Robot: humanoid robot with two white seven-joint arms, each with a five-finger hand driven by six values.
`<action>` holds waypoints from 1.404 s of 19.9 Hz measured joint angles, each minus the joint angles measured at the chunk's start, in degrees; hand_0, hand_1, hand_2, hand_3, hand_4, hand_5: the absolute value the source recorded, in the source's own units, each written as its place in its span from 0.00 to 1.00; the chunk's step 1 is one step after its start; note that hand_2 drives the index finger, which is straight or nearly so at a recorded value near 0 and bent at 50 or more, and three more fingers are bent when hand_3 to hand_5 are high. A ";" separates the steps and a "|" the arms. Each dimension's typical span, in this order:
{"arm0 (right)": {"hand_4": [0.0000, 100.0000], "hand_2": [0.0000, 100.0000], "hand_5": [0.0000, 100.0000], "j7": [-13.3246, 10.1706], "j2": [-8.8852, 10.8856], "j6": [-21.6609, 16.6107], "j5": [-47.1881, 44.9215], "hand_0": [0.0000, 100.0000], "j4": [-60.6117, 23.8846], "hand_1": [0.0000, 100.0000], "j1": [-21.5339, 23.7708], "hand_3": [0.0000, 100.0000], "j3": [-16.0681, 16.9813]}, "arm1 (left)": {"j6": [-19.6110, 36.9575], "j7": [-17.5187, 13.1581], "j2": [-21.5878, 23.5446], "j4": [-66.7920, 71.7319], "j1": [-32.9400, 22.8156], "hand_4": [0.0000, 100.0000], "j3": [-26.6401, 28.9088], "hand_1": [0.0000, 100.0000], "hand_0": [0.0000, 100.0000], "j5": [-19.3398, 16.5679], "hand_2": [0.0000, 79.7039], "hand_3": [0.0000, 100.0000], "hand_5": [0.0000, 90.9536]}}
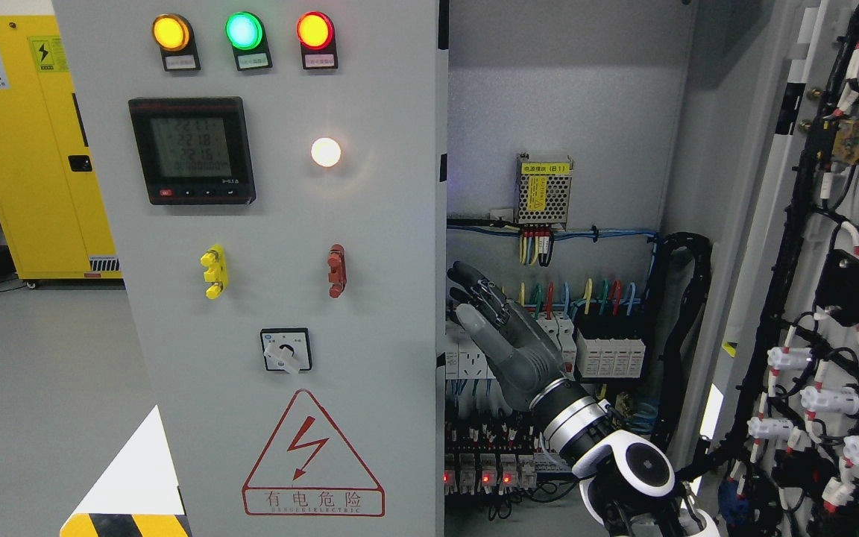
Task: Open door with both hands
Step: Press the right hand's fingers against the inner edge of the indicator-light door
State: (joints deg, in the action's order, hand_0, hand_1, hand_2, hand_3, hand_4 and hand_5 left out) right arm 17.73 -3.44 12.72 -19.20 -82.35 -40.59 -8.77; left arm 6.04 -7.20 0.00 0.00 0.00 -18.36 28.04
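A grey electrical cabinet fills the head view. Its left door (280, 268) is closed and carries three indicator lamps, a meter display (192, 151), a rotary switch (285, 350) and a red hazard triangle. Its right door (810, 298) is swung open at the far right, its inner face covered in black cables and white connectors. My right hand (474, 294) comes in from the lower right and reaches into the opening. Its fingers (467, 276) are extended, close to the right edge (441, 298) of the left door, holding nothing. I cannot tell whether they touch the edge. The left arm is out of view.
Inside the cabinet are a power supply (543, 192), coloured wires, rows of breakers (608, 350) and relays with red lights low down. A yellow cabinet (27, 149) stands at the back left. A yellow-black floor marking (127, 522) lies at the bottom left.
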 measured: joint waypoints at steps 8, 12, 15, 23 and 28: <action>0.00 0.04 0.00 2.87 -0.12 0.00 -0.16 0.00 1.75 0.50 -1.30 0.00 0.48 | 0.00 0.06 0.00 0.00 0.00 0.00 0.00 0.56 0.12 0.00 0.00 0.00 0.00; 0.00 0.04 0.00 3.30 -0.38 0.00 -0.19 0.00 2.47 0.50 -1.96 0.00 0.60 | 0.00 0.06 0.00 0.00 0.00 0.00 0.00 0.56 0.12 0.00 0.00 0.00 0.00; 0.00 0.04 0.00 3.89 -0.52 0.14 -0.39 0.00 2.94 0.50 -2.25 0.00 0.68 | 0.01 0.06 0.00 0.00 0.00 0.00 0.00 0.56 0.12 0.00 0.00 0.00 0.00; 0.00 0.04 0.00 8.87 -0.78 1.34 -1.43 0.00 3.79 0.50 -2.75 0.00 0.85 | 0.01 0.07 0.00 0.00 0.00 0.00 -0.01 0.56 0.12 0.00 0.00 0.00 0.00; 0.00 0.04 0.00 9.58 -0.87 1.41 -1.67 0.00 4.44 0.50 -3.70 0.00 0.93 | 0.01 0.08 0.00 0.00 0.00 0.00 -0.01 0.56 0.12 0.00 0.00 0.00 0.00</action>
State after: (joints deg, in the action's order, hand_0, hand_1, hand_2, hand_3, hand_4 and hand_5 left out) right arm 27.31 -4.31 14.12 -20.87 -77.92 -44.29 -7.84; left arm 6.05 -7.12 0.00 0.00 0.00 -18.37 28.04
